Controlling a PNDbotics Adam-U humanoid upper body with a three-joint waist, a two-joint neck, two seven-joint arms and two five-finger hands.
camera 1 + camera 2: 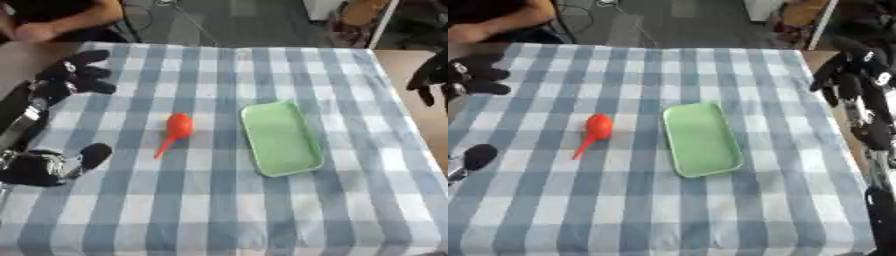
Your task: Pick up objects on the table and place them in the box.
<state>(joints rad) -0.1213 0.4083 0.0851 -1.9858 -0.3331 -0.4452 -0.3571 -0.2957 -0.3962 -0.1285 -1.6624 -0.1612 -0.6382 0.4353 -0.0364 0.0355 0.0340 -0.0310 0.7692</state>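
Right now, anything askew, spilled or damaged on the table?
Nothing stands out. The shallow light-green rectangular box lies flat but slightly angled to the blue-and-white checked tablecloth, and is empty. The orange-red bulb-shaped object with a thin tail lies beside it, apart and intact.

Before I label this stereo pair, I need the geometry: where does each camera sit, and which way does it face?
Left eye view: in the head, looking down at the checked cloth; the left hand shows large at the left edge, only a bit of the right hand at the right edge.
Right eye view: same head, set slightly rightward; the right hand and its arm show fully.
Both share the red bulb-shaped object lying left of the green tray.
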